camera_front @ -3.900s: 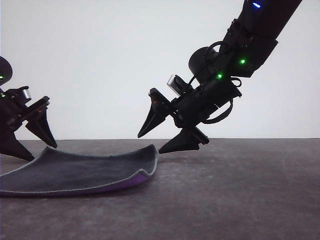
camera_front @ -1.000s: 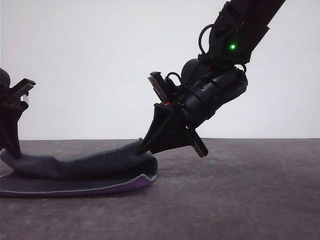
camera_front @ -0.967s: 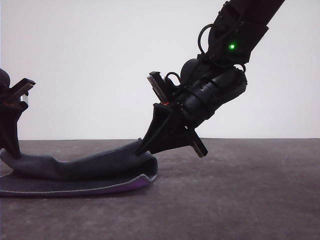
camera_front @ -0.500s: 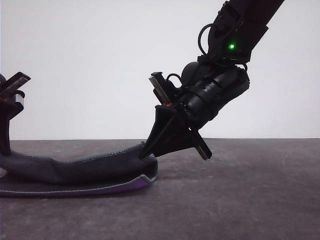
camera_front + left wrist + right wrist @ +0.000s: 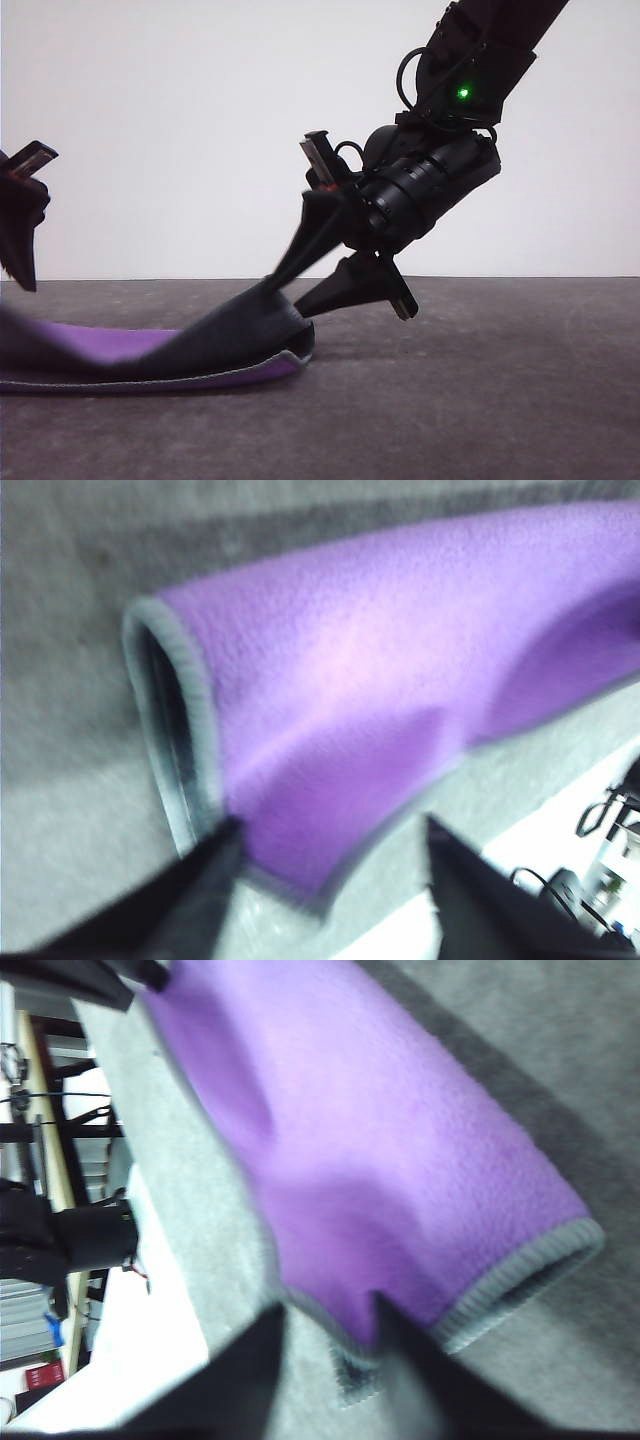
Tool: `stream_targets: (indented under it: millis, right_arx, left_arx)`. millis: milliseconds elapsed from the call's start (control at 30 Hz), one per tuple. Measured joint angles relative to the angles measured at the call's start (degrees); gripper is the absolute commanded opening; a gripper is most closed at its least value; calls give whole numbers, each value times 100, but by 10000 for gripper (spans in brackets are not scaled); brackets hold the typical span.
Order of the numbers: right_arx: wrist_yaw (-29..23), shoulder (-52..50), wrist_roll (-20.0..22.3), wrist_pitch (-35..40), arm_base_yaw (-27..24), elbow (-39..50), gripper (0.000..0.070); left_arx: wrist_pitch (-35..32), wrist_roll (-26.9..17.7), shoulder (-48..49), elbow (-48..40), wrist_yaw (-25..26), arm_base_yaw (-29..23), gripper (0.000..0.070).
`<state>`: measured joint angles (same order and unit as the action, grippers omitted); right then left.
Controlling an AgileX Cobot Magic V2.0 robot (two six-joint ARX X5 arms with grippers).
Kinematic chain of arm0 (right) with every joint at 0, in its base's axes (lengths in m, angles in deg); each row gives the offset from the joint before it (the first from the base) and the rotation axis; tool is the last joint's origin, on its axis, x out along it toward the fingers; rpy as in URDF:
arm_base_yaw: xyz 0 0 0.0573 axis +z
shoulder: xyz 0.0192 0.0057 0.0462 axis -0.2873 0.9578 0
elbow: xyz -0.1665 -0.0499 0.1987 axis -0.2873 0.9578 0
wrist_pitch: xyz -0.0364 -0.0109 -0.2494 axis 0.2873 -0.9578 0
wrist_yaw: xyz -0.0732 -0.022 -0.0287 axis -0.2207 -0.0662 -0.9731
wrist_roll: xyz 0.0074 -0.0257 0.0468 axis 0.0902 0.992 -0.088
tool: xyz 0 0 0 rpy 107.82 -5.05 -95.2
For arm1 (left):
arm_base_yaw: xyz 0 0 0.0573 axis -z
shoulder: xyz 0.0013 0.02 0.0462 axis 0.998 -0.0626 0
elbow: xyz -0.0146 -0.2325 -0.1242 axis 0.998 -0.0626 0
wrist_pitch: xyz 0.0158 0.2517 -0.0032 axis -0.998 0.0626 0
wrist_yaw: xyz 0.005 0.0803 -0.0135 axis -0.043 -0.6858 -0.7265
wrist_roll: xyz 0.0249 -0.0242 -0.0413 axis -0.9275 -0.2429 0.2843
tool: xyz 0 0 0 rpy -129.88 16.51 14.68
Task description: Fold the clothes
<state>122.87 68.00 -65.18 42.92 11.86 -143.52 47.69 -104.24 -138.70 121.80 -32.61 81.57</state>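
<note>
where folded, cloth below right end effector

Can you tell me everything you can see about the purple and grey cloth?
The cloth is soft, thick and fuzzy, bright purple on one face, dark grey on the other, with a stitched grey edge. It lies on the dark table, doubled over on itself, with one layer raised so the purple shows. The right gripper meets that raised layer at its corner. In the left wrist view, the left gripper has the cloth's edge between its fingers.
</note>
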Motion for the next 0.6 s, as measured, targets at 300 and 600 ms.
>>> stream_targets:
  millis: [300,600]
  right_arx:
    - [2,0,10,-4,0,0,389]
    - [1,-1,84,0,0,0,435]
  left_arx:
    - [134,-20,0,0,1,0,445]
    - [289,-40,268,350,218,0,446]
